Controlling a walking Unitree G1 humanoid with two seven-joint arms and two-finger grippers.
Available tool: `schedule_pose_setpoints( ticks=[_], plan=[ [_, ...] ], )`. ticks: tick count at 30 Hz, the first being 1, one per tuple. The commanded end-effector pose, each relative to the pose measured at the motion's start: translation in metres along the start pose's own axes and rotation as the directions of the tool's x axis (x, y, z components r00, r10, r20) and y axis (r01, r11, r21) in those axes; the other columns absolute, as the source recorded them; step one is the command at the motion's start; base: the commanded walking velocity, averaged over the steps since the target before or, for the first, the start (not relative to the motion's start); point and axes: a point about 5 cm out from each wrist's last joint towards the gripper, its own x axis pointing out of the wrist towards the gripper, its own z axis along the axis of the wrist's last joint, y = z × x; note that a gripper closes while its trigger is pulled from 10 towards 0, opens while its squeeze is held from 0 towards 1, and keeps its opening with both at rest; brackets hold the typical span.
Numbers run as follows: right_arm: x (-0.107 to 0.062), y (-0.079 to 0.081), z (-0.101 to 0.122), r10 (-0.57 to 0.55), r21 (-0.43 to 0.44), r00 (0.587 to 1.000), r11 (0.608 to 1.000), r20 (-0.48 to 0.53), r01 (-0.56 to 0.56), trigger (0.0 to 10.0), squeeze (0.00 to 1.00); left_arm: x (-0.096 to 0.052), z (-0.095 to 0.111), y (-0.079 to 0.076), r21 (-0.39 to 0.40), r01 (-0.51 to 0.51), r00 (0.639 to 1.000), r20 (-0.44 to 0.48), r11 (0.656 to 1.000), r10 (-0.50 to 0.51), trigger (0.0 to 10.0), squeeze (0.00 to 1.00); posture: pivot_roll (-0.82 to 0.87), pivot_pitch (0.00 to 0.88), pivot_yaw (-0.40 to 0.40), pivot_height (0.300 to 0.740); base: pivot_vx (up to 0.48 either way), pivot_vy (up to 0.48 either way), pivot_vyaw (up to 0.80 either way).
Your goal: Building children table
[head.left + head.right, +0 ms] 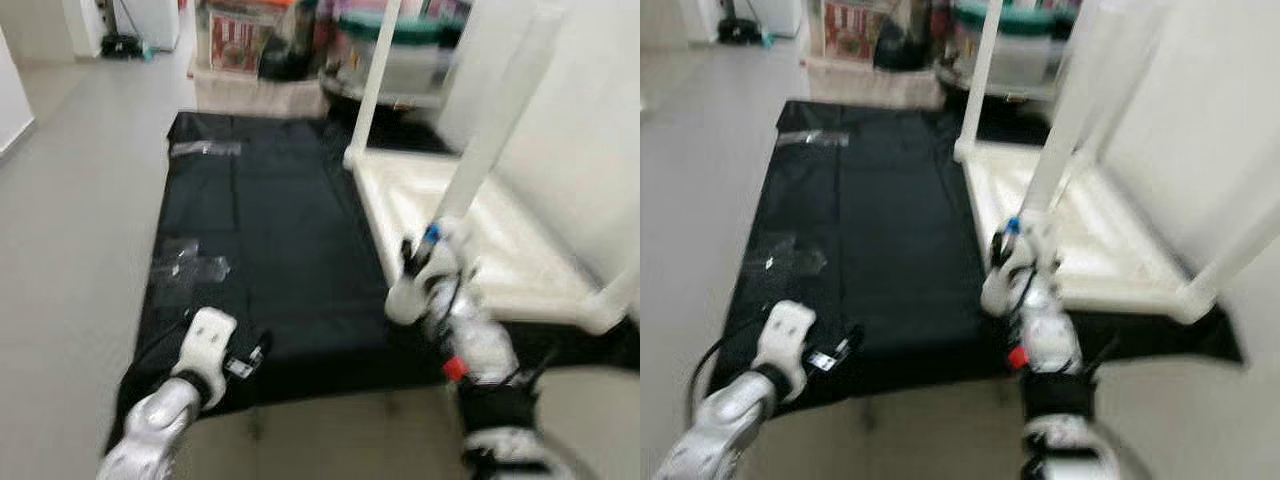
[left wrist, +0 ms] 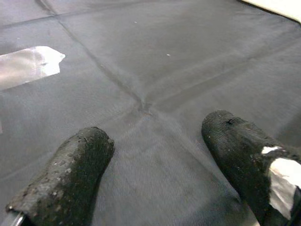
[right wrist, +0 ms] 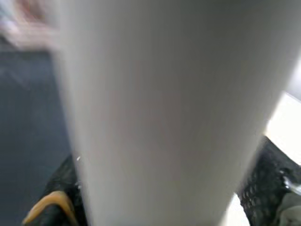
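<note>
A white children's table (image 1: 520,262) lies upside down on a black mat (image 1: 270,230), its legs pointing up. My right gripper (image 1: 432,243) is at the base of the near white table leg (image 1: 492,135). In the right wrist view that leg (image 3: 174,108) stands between the two black fingers (image 3: 270,181), which are spread open. My left gripper (image 2: 155,141) hovers open just over the mat near its front edge, nothing between its fingers (image 2: 70,174). In the head views the left gripper (image 1: 245,352) sits at the lower left.
Another leg (image 1: 375,80) rises at the table's far corner and one (image 1: 622,292) at the near right. Strips of clear tape lie on the mat's left side. Boxes and clutter (image 1: 240,40) stand behind the mat. A white wall (image 1: 600,120) is at the right, grey floor (image 1: 70,200) at the left.
</note>
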Motion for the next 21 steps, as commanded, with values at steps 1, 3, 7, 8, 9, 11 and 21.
schedule_pose_setpoints(
  ticks=[1,3,7,8,9,11,21],
  plan=[
    [0.003,0.002,0.024,0.179,0.045,0.977,0.982,0.117,-0.185,10.0,0.00,0.000,-0.007,-0.005,-0.003,0.014,0.999,-0.036,1.000,-0.015,10.0,0.00,0.06,0.000,-0.162,0.740,0.000,0.000,0.00],
    [0.002,0.003,0.030,0.260,0.047,0.955,0.962,0.142,-0.269,10.0,0.00,0.000,-0.007,-0.006,-0.002,0.016,0.999,-0.036,1.000,-0.016,10.0,0.00,0.06,0.000,-0.162,0.740,0.000,0.000,0.00],
    [-0.005,0.006,0.047,0.553,-0.049,0.812,0.831,0.186,-0.554,10.0,0.00,0.001,-0.006,-0.005,-0.001,0.019,0.999,-0.034,1.000,-0.019,10.0,0.00,0.06,0.000,-0.160,0.740,0.000,0.000,0.00],
    [-0.006,0.007,0.048,0.578,-0.046,0.794,0.813,0.187,-0.581,10.0,0.00,0.001,-0.006,-0.005,-0.001,0.018,0.999,-0.033,1.000,-0.019,10.0,0.00,0.06,0.000,-0.160,0.740,0.000,0.000,0.00],
    [-0.008,0.007,0.047,0.631,-0.065,0.758,0.774,0.166,-0.630,3.1,0.00,0.001,-0.006,-0.005,0.000,0.018,0.999,-0.032,1.000,-0.018,10.0,0.00,0.06,0.000,-0.159,0.740,0.000,0.000,0.00],
    [-0.008,0.006,0.046,0.657,-0.072,0.740,0.753,0.142,-0.654,0.0,0.00,0.001,-0.006,-0.005,0.000,0.018,0.999,-0.032,1.000,-0.018,10.0,0.00,0.06,0.000,-0.159,0.740,0.000,0.000,0.00],
    [0.022,-0.057,-0.019,-0.093,-0.023,0.967,0.996,-0.236,0.090,0.0,0.00,-0.001,-0.006,-0.005,0.000,0.018,0.999,-0.036,1.000,-0.018,10.0,0.00,0.06,0.000,-0.160,0.740,0.000,0.000,0.00]
  ],
)
